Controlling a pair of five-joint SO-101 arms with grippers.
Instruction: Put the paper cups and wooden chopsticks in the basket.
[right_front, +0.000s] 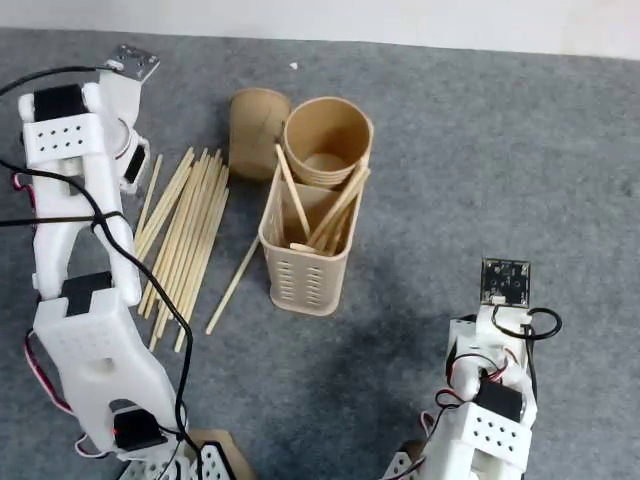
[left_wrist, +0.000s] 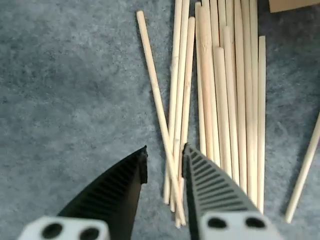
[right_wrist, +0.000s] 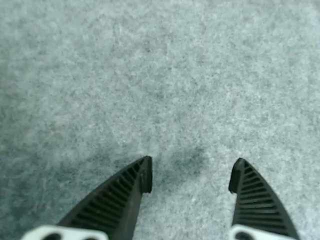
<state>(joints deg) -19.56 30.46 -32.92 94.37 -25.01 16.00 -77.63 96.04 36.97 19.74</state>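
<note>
Bare desk (right_front: 480, 150) toward the right edge gives the right claw (right_wrist: 190, 175) free passage. Mid-desk stands the basket (right_front: 305, 275), its mouth crowded by stacked cups (right_front: 327, 140) and leaning chopsticks (right_front: 338, 210); loose chopsticks (right_front: 185, 235) fill the strip beside the left arm (right_front: 75, 240).

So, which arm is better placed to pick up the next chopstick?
Left. The left gripper hovers open directly over the loose chopsticks, some lying between its jaws. The right gripper is open over the grey mat, away from them.

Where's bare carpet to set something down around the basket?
Free: grey carpet right of the beige slotted plastic basket, and in front of it. Crowded: loose wooden chopsticks fill its left side; a brown paper cup lies behind.
</note>
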